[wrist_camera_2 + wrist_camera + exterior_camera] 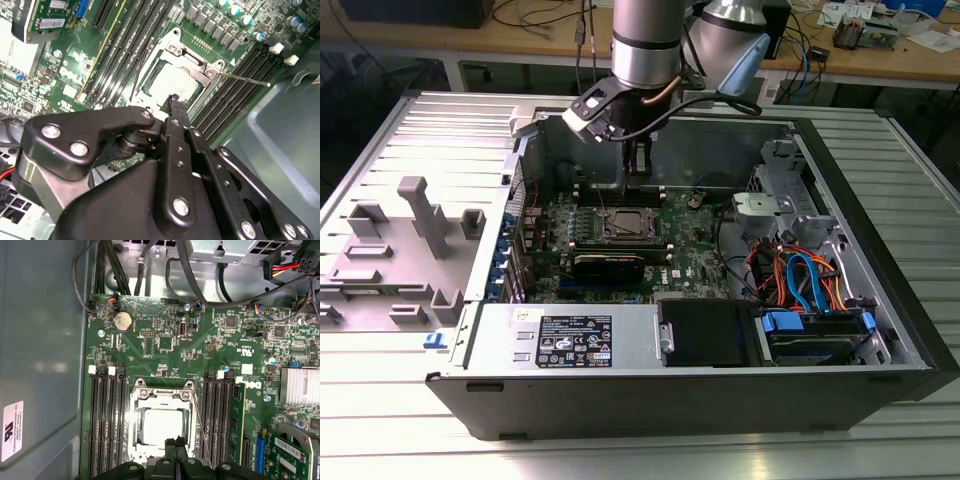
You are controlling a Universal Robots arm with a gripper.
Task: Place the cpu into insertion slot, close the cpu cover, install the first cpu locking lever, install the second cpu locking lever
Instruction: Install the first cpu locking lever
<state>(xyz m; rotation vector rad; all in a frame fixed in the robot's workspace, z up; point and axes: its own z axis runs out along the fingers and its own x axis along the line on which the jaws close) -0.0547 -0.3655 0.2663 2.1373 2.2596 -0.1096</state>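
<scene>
Claw (175,444) is pinched shut with nothing between the tips. It hangs just above one edge of the cpu cover (133,405), at the middle of the exterior view.

The cpu (162,426) lies in the insertion slot (140,420), its silver top showing through the cover's cut-out. The cover looks flat down over it.

One thin wire locking lever (200,429) runs between the cover and the black memory slots (220,415). It is not hooked under its catch.

Risks, as judged:
- Closed tips landing on the chip's top instead of the lever — a scratch, or load on the socket.
- The sprung wire slipping off the smooth tips and snapping back.
- A sideways miss striking the memory slots or the green board (150,340).
- The cover not fully seated — forcing a lever could bend it.
</scene>
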